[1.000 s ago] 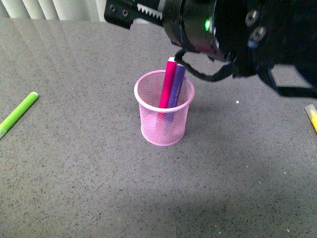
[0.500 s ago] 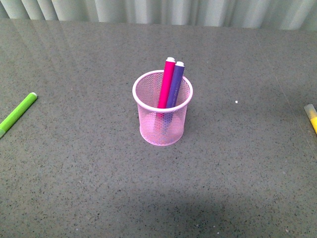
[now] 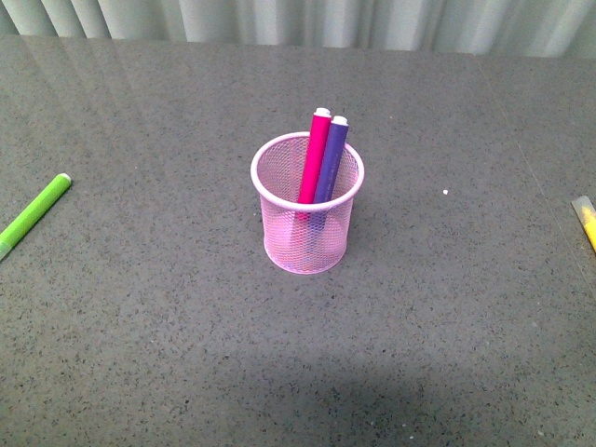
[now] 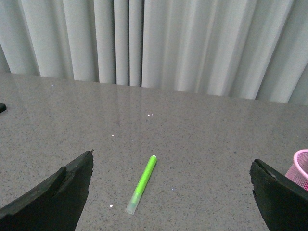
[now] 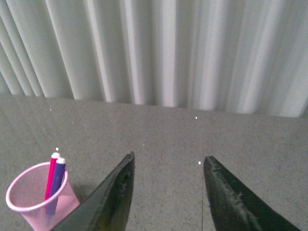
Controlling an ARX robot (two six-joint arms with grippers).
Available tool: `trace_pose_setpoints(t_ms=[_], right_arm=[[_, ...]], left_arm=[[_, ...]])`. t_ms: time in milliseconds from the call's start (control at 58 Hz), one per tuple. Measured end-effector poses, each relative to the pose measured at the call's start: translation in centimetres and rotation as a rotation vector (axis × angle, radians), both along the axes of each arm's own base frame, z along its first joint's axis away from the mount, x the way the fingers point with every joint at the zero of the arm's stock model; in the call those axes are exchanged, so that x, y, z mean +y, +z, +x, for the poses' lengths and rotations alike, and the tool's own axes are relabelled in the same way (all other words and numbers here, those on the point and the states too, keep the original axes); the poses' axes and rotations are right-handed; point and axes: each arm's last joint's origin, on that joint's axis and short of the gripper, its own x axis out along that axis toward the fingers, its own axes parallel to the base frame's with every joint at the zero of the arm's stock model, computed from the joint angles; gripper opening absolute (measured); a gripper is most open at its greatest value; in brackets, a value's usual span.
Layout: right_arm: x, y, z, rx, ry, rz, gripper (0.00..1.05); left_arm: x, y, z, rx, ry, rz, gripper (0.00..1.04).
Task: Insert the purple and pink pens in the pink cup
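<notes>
Pink pen (image 3: 313, 158) and purple pen (image 3: 329, 164) both stand in the pink cup (image 3: 307, 240) mid-table, leaning toward its far-right rim. Left gripper (image 4: 171, 192) spread wide, empty; right gripper (image 5: 166, 192) parted, empty. I judge the right arm nearer the cup; nothing left to insert.

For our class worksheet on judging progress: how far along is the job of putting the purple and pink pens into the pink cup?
Done: the pink pen and purple pen both stand in the pink cup. In hand: nothing; left gripper and right gripper are open and empty. Left: nothing visible.
</notes>
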Motion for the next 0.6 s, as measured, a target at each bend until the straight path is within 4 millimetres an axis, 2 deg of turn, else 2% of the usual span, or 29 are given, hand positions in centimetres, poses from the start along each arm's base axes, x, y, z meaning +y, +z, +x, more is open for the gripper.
trace_pose_setpoints(t_ms=[259,603], right_arm=[[0.0,-1.5,-1.2,0.001,0.0,-0.028,0.03],[0.0,-2.6,-2.3,0.0,0.001,-0.034,0.03]], left_arm=[[0.0,0.0,0.0,0.0,0.0,0.0,0.97],[0.0,0.0,0.0,0.0,0.0,0.0,0.97]])
